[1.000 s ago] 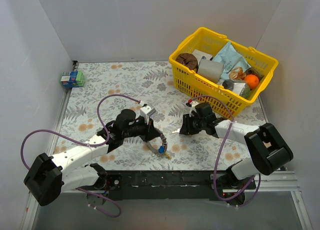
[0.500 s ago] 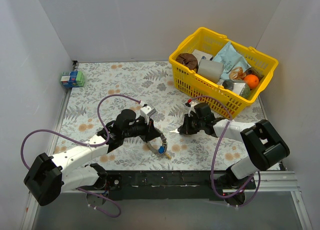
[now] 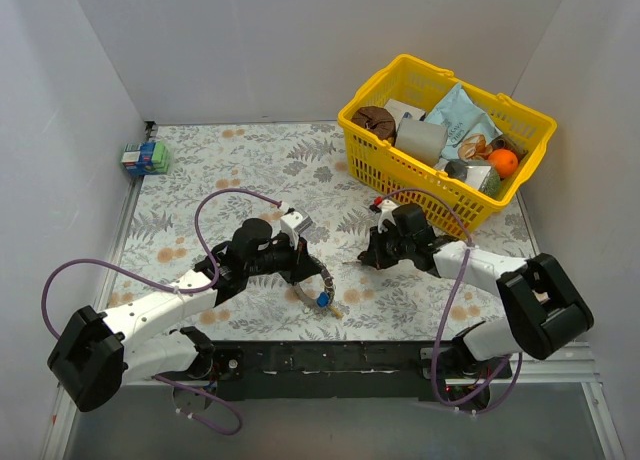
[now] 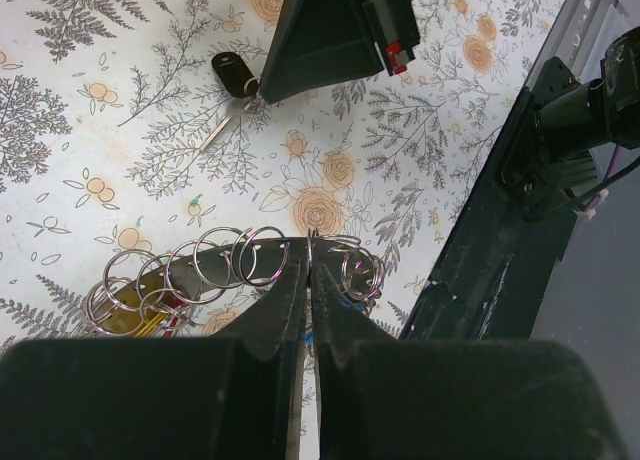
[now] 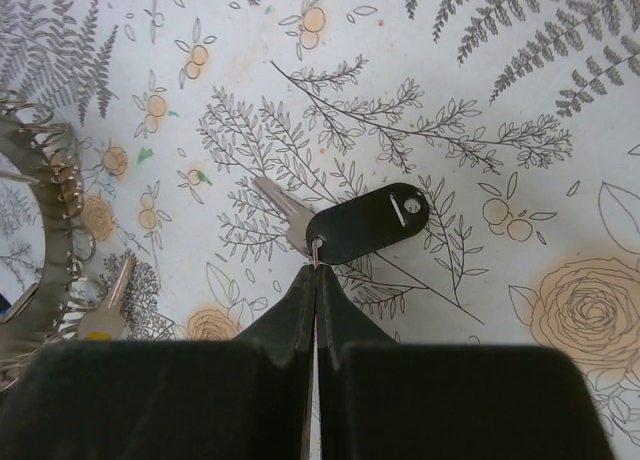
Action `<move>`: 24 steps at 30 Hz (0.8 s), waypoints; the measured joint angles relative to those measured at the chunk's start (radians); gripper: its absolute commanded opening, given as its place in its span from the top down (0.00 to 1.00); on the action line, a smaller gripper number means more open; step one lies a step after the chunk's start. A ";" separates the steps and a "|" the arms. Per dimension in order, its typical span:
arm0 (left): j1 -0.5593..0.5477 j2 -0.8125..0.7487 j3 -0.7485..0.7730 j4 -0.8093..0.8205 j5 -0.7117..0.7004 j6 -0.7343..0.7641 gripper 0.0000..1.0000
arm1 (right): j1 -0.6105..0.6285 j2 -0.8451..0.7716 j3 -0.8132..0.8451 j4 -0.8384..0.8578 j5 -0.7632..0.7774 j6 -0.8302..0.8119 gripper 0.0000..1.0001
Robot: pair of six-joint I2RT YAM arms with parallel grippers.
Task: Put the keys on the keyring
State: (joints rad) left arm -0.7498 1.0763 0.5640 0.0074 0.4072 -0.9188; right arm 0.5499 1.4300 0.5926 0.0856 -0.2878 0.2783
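- The right gripper [image 5: 315, 272] has its fingers pressed together, pinching the small loop at the edge of the black-headed key [image 5: 368, 223].
- That key is just being lifted off the floral tablecloth [image 5: 480, 80].
- The left gripper [image 4: 310, 270] is clamped on the keyring [image 4: 190, 275], just left of it.
- A yellow basket [image 3: 395, 175] stands behind them.

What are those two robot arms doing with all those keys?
They are putting keys onto a ring. The left fingers are shut on the big keyring, which holds lots of small rings and a few keys. The right fingers are pinched shut on the edge of a black-headed key, just lifting it off the flowery table. That key is not on the keyring yet.
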 measured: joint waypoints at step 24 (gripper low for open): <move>-0.007 -0.037 0.013 -0.090 0.002 0.025 1.00 | 0.000 -0.395 -0.013 -0.031 -0.292 -0.235 0.99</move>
State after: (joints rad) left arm -0.7570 1.0397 0.5770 -0.0822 0.4088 -0.8940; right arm 0.5499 1.0351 0.5797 0.0544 -0.5800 0.0429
